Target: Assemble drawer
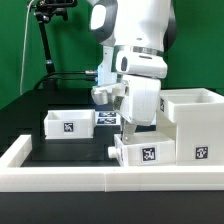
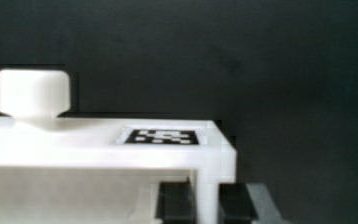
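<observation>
Claw (image 2: pixel 208 200) looks clenched on the thin wall of 1 knobbed tray (image 1: pixel 138 152), just beside the housing (image 1: pixel 195 125), on the exterior view's left of it. The other tray (image 1: pixel 70 122) sits well apart from the housing. It's probably light, stiff, slick plastic, so pinch a wall, not the knob (image 2: pixel 34 92).
</observation>
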`<action>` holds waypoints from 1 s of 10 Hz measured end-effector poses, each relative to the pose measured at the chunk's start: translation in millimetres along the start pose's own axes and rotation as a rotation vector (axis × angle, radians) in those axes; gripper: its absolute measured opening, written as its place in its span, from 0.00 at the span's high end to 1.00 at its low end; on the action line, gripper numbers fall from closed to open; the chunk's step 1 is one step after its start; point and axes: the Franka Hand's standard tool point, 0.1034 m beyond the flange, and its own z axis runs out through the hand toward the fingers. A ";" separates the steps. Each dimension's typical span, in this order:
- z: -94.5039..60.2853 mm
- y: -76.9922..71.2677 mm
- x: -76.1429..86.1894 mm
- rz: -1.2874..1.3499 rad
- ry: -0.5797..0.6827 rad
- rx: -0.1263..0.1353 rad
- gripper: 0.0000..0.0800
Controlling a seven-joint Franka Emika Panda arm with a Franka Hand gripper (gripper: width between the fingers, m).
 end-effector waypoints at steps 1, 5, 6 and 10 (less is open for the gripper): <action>0.0 0.0 -0.1 0.000 0.000 0.000 0.94; -0.2 0.0 -1.1 0.000 -0.001 0.001 0.94; -2.0 0.8 -3.7 0.003 -0.004 0.001 0.94; 0.2 0.2 -2.6 0.005 0.003 -0.010 0.94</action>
